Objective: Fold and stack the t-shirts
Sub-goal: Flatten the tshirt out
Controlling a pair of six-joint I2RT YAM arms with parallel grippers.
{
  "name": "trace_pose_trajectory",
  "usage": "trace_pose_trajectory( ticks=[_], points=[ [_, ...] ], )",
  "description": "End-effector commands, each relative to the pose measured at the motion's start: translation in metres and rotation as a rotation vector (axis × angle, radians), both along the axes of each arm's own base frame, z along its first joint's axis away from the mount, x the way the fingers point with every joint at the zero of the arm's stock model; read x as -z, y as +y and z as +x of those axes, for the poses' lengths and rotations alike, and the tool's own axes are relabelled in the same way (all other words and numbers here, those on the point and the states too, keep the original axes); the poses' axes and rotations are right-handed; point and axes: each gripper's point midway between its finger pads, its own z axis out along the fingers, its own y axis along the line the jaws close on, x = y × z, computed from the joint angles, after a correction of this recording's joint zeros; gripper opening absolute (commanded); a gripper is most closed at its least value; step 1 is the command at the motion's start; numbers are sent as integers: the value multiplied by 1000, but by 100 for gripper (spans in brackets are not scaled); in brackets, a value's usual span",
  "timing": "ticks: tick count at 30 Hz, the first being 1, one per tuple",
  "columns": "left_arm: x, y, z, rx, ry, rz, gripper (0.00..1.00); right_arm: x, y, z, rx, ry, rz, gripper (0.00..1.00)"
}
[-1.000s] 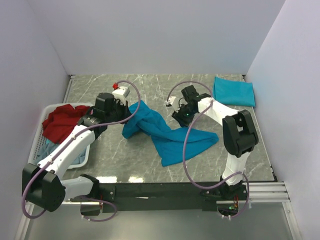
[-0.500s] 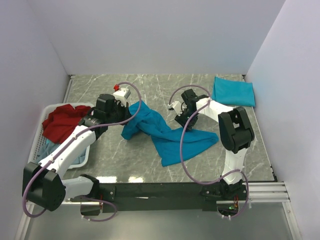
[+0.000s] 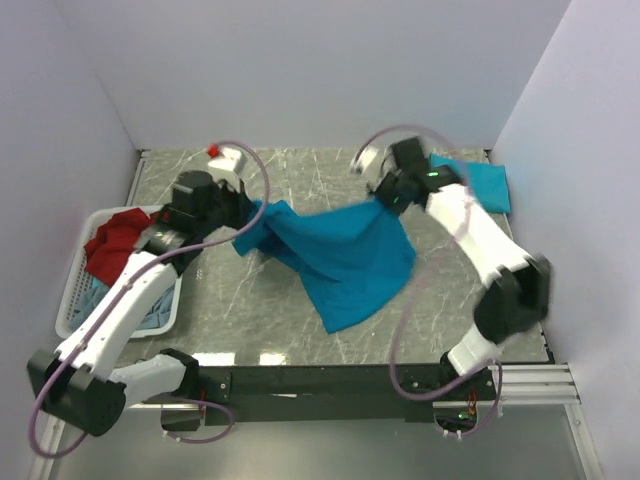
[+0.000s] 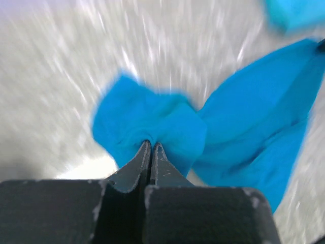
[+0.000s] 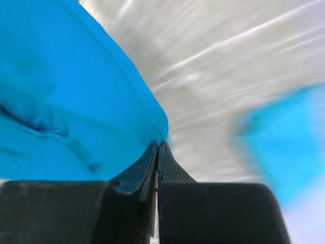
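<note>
A teal-blue t-shirt (image 3: 345, 255) hangs stretched between my two grippers above the marble table. My left gripper (image 3: 243, 212) is shut on its left end, a bunched fold (image 4: 152, 124) pinched at the fingertips (image 4: 152, 145). At the right end, my right gripper (image 3: 383, 198) is shut on the shirt's edge (image 5: 76, 101). The lower part of the shirt trails down to the table (image 3: 345, 310). A folded teal t-shirt (image 3: 480, 183) lies at the back right corner. Inside the basket sit a red t-shirt (image 3: 115, 240) and a pale grey-blue one (image 3: 150, 305).
The white slatted basket (image 3: 75, 300) stands at the table's left edge, under my left arm. Pale walls close in the back and both sides. Purple cables loop from both arms over the table.
My right gripper has shut on the shirt's right edge and swung it up and back toward the right. My left gripper rose too, and the crumpled shirt now spreads between them.
</note>
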Motion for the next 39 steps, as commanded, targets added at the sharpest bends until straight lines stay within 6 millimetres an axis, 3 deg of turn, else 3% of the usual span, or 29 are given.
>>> trace_pose_trajectory(
  ticks=[1,2,5,6,9,13,16,20,22,26,27,29,30,32,33,37,38,39],
  points=[
    [-147,21,-5,-81,-376,-93,0,-194,-16,-3,-18,-512,117,0],
    [-170,26,-15,-85,-433,-118,0,-215,-17,-10,-31,-570,137,0],
    [-234,30,-46,-45,-595,-203,0,-302,-33,-58,-33,-816,212,0],
    [-260,25,-62,10,-667,-244,0,-319,-37,-70,-32,-870,232,0],
    [-313,15,-111,169,-800,-324,0,-370,-52,-117,-23,-1038,311,0],
    [-358,7,-166,340,-915,-399,1,-402,-68,-165,-9,-1120,386,0],
    [-375,4,-203,451,-957,-462,1,-411,-79,-191,13,-1157,401,0],
    [-383,2,-222,510,-971,-499,1,-416,-85,-207,29,-1180,407,0],
    [-377,1,-218,506,-957,-497,1,-412,-85,-203,35,-1168,405,0],
    [-342,-4,-175,412,-856,-477,1,-390,-83,-176,61,-1120,387,0],
    [-312,-10,-152,384,-781,-461,0,-367,-80,-160,69,-1067,371,0],
    [-276,-14,-122,326,-689,-450,0,-350,-79,-140,90,-1041,358,0],
    [-233,-16,-93,255,-598,-422,0,-319,-76,-122,96,-974,340,0],
    [-187,-19,-58,190,-516,-381,0,-293,-70,-96,101,-931,342,0],
    [-145,-15,-36,113,-436,-339,0,-259,-66,-80,104,-859,331,0],
    [-71,-5,37,-26,-280,-321,0,-180,-53,-16,130,-713,326,0],
    [-35,2,69,-76,-206,-295,0,-150,-47,14,141,-657,317,0],
    [-33,5,90,-104,-195,-293,0,-137,-48,32,164,-637,297,0]
  ],
)
